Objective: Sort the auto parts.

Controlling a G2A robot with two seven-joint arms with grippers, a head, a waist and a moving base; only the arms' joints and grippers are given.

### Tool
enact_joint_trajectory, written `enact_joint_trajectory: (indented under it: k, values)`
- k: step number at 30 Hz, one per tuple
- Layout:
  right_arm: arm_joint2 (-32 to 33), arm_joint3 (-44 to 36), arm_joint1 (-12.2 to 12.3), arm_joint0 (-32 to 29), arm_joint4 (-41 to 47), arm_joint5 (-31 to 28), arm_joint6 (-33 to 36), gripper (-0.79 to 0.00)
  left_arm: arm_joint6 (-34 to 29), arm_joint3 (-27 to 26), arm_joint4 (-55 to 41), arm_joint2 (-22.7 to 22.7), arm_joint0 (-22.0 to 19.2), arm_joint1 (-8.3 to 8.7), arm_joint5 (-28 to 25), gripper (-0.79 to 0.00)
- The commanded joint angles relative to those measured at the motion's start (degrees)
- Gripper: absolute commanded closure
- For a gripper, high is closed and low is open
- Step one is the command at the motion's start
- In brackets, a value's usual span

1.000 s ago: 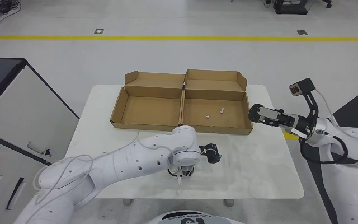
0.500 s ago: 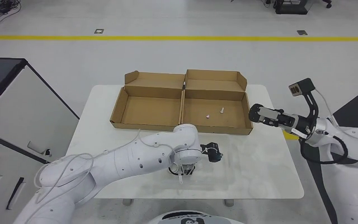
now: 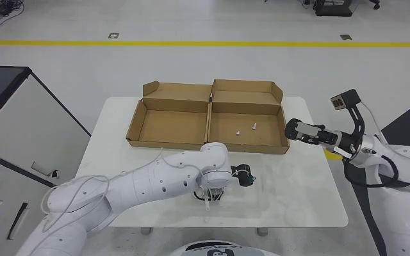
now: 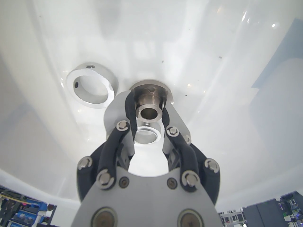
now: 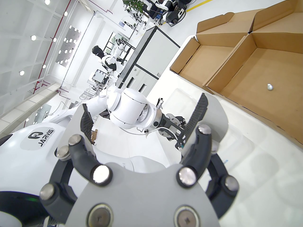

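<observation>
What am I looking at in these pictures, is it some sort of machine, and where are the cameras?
It is a white robot with two arms, working at a white table. One picture looks down from above the arms. The other two come from a camera on each wrist, looking along that arm's end effector, the part that grips. At the far side of the table stand two open cardboard boxes, the left box and the right box, which holds two small parts. The left end effector is closed around a metal sleeve on the table, with a metal ring lying beside it. The right end effector is open and holds nothing, near the end of the right box.
</observation>
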Motion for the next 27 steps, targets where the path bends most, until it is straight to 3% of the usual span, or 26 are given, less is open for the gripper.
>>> enact_joint_trajectory:
  k: [1, 2, 13, 20, 27]
  values:
    - [0.0, 0.0, 0.0, 0.0, 0.0, 0.0, 0.0, -0.785, 0.0, 0.27, 0.16, 0.0, 0.02, -0.11, 0.13, -0.08]
    - [0.0, 0.0, 0.0, 0.0, 0.0, 0.0, 0.0, -0.785, 0.0, 0.41, 0.29, 0.0, 0.03, -0.16, 0.36, 0.0]
    - [0.0, 0.0, 0.0, 0.0, 0.0, 0.0, 0.0, -0.785, 0.0, -2.83, 0.71, 0.0, -0.77, 0.75, 2.3, 0.0]
    - [0.0, 0.0, 0.0, 0.0, 0.0, 0.0, 0.0, -0.785, 0.0, -10.0, -0.45, 0.0, -3.47, 3.35, 5.36, 0.0]
    - [0.0, 0.0, 0.0, 0.0, 0.0, 0.0, 0.0, -0.785, 0.0, -18.52, -2.68, -0.03, -7.62, 7.22, 9.08, 0.0]
